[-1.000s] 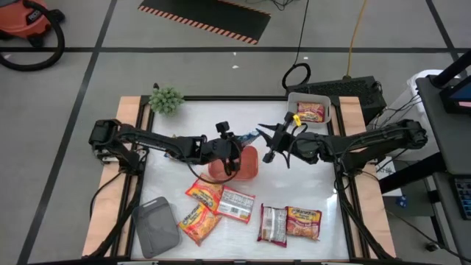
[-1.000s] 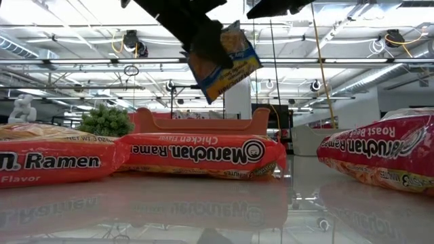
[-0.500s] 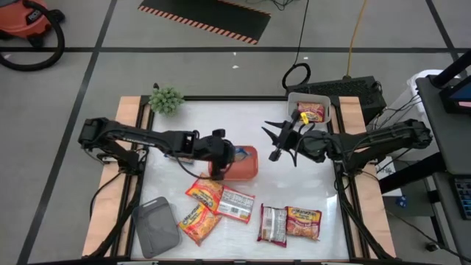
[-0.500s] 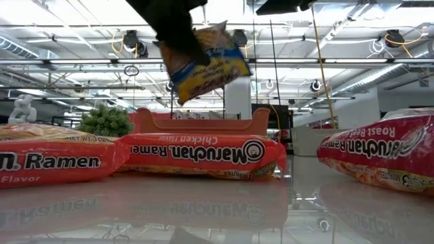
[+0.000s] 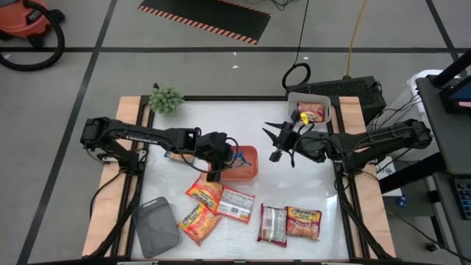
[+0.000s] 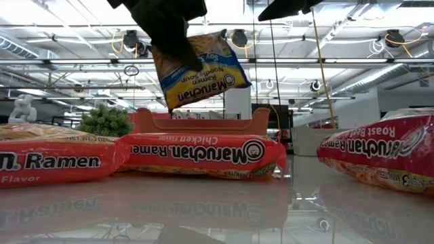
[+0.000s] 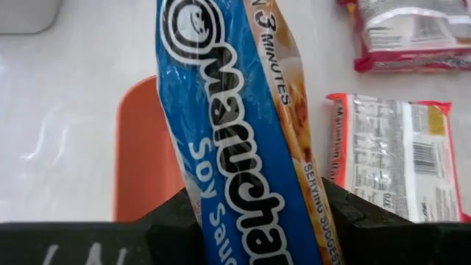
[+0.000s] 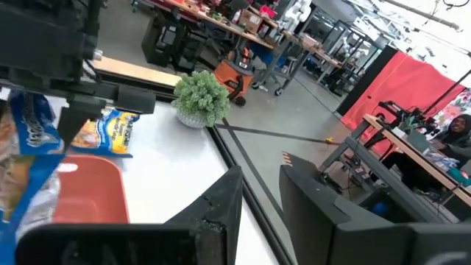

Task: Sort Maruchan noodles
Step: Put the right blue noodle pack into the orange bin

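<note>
My left gripper [image 5: 218, 156] is shut on a blue-yellow Maruchan packet [image 6: 201, 68] and holds it above the red tray [image 5: 243, 168]. The left wrist view shows this packet [image 7: 235, 125] running away from the fingers, with the red tray [image 7: 143, 165] below it. My right gripper [image 5: 277, 141] hovers open and empty to the right of the red tray, above the table. A second blue-yellow packet [image 8: 110, 132] lies flat on the table to the left of the red tray. Several orange and white-backed packets [image 5: 221, 202] lie flat near the table's near edge. My left gripper pinches the blue-yellow packet between its two fingers at one end [image 7: 239, 217]. In the low view the fingers [image 6: 169, 37] come slanting down from above onto the packet's upper left part. The packet hangs tilted below them, clear of the red tray [image 6: 203, 122].
A white tray [image 5: 294, 99] at the far right corner holds a red-pink packet [image 5: 310, 112]. A grey tray [image 5: 157, 227] sits at the near left, a small green plant [image 5: 166, 99] at the far left. Two more packets [image 5: 291, 222] lie near right. Bare table lies between the arms.
My left gripper has moved toward the table's left and near edge, over the red tray, still shut on the blue-yellow packet. The packet has swung about and come lower; its printed face now shows in the low view. My right gripper has drawn back slightly to the right.
</note>
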Robot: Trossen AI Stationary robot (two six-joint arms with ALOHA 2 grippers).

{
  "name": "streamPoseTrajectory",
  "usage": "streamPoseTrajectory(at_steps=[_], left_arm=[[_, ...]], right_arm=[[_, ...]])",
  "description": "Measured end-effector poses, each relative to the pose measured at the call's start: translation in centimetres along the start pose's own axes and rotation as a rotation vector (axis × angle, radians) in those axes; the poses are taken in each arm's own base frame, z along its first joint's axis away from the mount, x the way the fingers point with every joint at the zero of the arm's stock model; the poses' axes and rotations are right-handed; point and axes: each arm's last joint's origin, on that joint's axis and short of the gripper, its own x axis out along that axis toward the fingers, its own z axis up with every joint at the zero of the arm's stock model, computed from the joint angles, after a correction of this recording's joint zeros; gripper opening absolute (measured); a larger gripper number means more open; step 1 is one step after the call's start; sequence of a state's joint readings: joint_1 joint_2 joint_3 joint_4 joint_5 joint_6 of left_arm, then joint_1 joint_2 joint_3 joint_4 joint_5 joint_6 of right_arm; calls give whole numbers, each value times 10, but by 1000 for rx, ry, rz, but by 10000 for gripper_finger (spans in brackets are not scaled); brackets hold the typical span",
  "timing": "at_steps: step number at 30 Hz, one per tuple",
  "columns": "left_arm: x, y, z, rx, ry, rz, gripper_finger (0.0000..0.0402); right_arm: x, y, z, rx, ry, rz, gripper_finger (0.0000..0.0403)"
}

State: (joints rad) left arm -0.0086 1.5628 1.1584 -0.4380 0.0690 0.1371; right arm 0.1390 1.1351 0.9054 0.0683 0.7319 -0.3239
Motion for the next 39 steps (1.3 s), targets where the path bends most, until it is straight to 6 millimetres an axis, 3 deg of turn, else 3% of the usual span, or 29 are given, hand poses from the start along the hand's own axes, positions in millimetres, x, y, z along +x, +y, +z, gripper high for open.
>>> streamPoseTrajectory(at_steps=[14, 21, 31, 39], left_arm=[[30, -1, -13, 11, 115, -56, 149], [33, -1, -14, -7, 124, -81, 151], [33, 6, -13, -44, 111, 6, 234], [32, 11, -12, -11, 114, 158, 244]], right_arm=[[-2, 4, -2, 3, 19, 21, 89], [-2, 4, -2, 1, 19, 21, 89], [-2, 4, -2, -8, 19, 21, 89], [-2, 4, -2, -14, 19, 21, 89]])
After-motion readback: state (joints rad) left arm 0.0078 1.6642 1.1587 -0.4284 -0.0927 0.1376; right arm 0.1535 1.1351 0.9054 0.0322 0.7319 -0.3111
